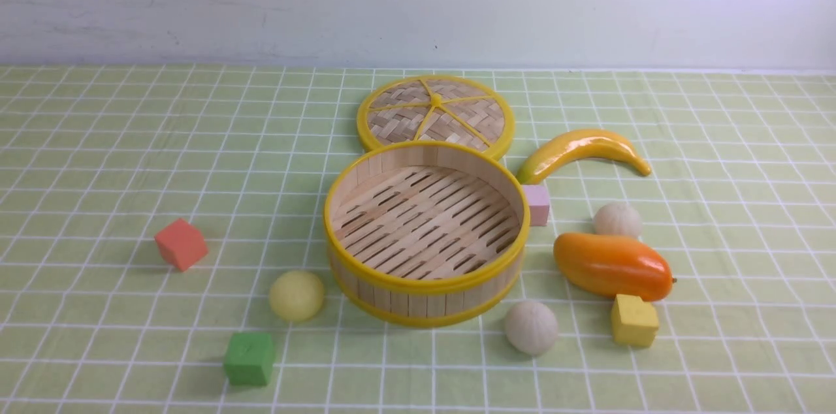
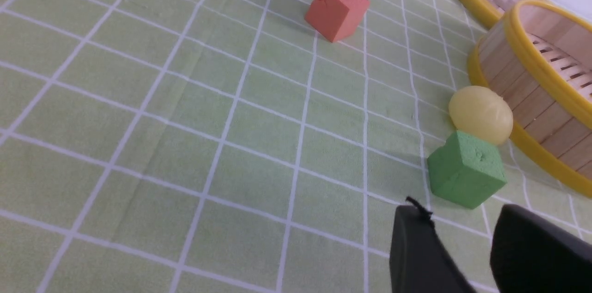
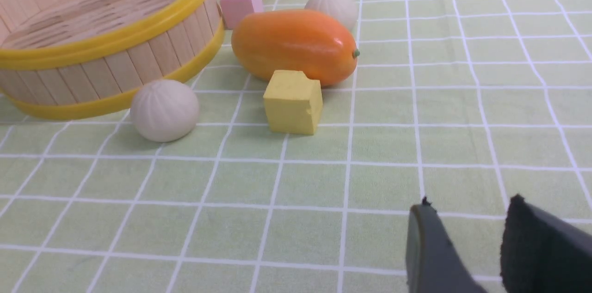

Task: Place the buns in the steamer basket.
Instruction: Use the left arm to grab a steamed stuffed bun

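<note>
Basket [image 1: 424, 285] sitting uncovered, lid [image 1: 435, 115] lying behind, awaiting buns [image 1: 531, 327] scattered alongside; left end effector [image 2: 462, 230], right end effector [image 3: 469, 213] hovering spread, empty.

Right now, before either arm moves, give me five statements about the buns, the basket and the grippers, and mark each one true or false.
1. The steamer basket holds nothing. True.
2. The yellow bun lies on the robot's right of the basket. False: it lies on the left, near the green cube.
3. A pleated bun sits just beyond the mango. True.
4. The lid covers the basket. False: it lies flat behind the basket.
5. The left gripper and the right gripper are open and hold nothing. True.
</note>
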You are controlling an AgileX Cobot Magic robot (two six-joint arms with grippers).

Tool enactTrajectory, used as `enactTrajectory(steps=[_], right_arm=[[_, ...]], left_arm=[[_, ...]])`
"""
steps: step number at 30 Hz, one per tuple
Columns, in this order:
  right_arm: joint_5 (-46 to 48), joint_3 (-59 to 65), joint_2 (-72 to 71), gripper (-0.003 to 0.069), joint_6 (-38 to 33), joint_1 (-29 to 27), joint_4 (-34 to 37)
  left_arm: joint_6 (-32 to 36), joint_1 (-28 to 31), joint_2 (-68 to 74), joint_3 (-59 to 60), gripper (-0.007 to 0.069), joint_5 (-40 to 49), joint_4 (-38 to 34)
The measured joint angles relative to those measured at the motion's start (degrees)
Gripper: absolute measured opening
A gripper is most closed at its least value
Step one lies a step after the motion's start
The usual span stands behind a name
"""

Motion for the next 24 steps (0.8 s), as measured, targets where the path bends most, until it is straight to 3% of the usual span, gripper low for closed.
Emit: enactTrajectory(steps=[3, 8, 12, 15, 16, 19, 22, 23, 24], right_arm=[[0.00, 0.00, 0.00, 0.0239, 0.00, 0.00, 0.00], [0.00, 0.00, 0.00, 0.0239, 0.00, 0.00, 0.00], [0.00, 0.00, 0.00, 0.0239, 0.00, 0.00, 0.00], [0.00, 0.00, 0.00, 0.0239, 0.00, 0.00, 0.00], [0.00, 0.00, 0.00, 0.0239, 0.00, 0.00, 0.00], [0.00, 0.00, 0.00, 0.0239, 0.00, 0.00, 0.00], [0.00, 0.00, 0.00, 0.0239, 0.00, 0.00, 0.00], [0.00, 0.00, 0.00, 0.0239, 0.00, 0.00, 0.00], [0.00, 0.00, 0.00, 0.0239, 0.00, 0.00, 0.00]], left_arm=[[-2.34, 0.00, 0.00, 0.00, 0.0237, -3.10, -3.53], [-11.46, 0.00, 0.00, 0.00, 0.0237, -15.11, -21.04], [-12.12, 0.00, 0.00, -0.09, 0.0233, -20.45, -23.70], [-14.42, -0.62, 0.00, -3.79, 0.0179, -16.23, -25.66], [-13.15, -1.82, 0.00, -8.83, 0.0107, -10.96, -24.96], [-8.37, -3.77, 1.69, -17.17, -0.0007, -1.21, -21.68], [-4.40, -5.14, 10.35, -25.58, -0.0013, 10.30, -17.94], [-4.03, -5.14, 11.19, -25.58, -0.0013, 10.30, -17.68], [0.06, -5.55, 19.25, -31.17, -0.0013, 19.49, -15.49]])
